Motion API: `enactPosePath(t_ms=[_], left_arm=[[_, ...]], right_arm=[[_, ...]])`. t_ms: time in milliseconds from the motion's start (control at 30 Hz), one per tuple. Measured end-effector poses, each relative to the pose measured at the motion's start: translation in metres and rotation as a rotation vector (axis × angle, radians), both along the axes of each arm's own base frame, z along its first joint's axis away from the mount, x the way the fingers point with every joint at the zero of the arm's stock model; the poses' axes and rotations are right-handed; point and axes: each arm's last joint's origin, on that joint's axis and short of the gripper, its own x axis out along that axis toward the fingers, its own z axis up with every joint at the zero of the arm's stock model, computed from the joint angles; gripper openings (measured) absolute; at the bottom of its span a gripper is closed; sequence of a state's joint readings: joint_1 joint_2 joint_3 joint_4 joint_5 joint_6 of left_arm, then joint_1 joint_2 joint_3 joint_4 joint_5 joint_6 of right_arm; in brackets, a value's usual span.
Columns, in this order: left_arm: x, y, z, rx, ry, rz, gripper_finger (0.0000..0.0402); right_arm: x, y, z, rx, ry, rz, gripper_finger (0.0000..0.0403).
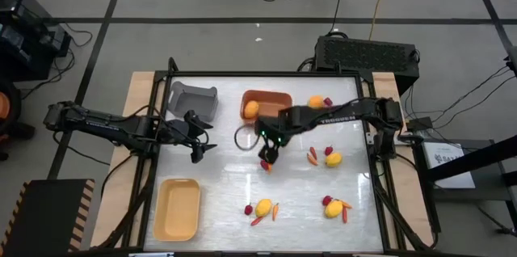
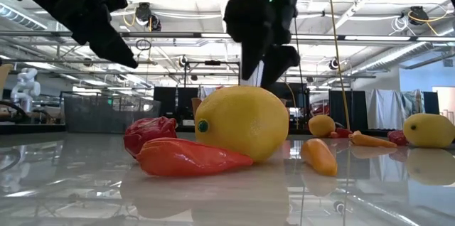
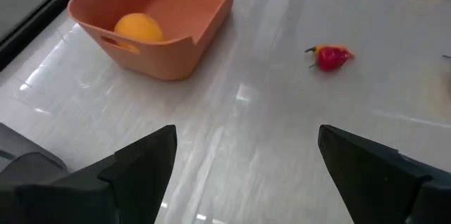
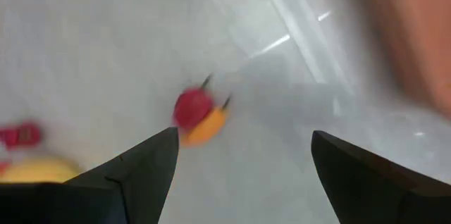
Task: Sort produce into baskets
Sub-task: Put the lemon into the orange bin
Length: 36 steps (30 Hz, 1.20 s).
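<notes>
Your right gripper (image 1: 266,157) hangs wide open and empty over a small dark red toy berry (image 4: 192,107) touching a short orange carrot-like stick (image 4: 206,129), near mid-table. Centre the fingers on 1 piece only, then descend; they will likely roll. The rounded orange plastic basket (image 1: 279,99), holding 1 yellow-orange fruit (image 1: 251,109), sits just behind. Your left gripper (image 1: 202,148), also wide open and empty, waits nearby; keep clear. Other produce lies well apart.

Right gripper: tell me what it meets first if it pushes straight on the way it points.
Probably the small red berry with an orange piece on the white table; it lies ahead of the open right gripper, slightly to one side, depth unclear.
</notes>
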State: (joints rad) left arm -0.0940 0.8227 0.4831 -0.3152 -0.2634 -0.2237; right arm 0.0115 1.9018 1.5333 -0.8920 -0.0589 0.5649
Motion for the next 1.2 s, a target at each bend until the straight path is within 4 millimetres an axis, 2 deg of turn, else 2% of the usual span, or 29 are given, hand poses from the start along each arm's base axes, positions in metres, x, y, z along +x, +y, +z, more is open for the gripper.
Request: enactPosePath(t_ms=[333, 500, 767, 1000, 1200], left_arm=[[0.0, 0.0, 0.0, 0.001, -0.002, -0.001, 0.0352], [0.006, -0.001, 0.006, 0.013, -0.083, -0.013, 0.0352], [0.021, -0.003, 0.009, -0.022, -0.178, -0.053, 0.0352], [0.033, -0.006, 0.001, -0.063, -0.17, -0.076, 0.0352], [0.042, -0.007, -0.005, -0.064, -0.165, -0.078, 0.0352]], right_arm=[[-0.013, 0.08, -0.001, 0.09, 0.044, 0.24, 0.0313], [-0.025, 0.113, -0.001, 0.065, 0.067, 0.406, 0.0313], [-0.051, 0.128, -0.004, 0.057, 0.296, 0.228, 0.0313], [-0.089, 0.17, -0.004, -0.009, 0.464, 0.318, 0.0313], [-0.116, 0.2, -0.003, -0.051, 0.516, 0.382, 0.0313]])
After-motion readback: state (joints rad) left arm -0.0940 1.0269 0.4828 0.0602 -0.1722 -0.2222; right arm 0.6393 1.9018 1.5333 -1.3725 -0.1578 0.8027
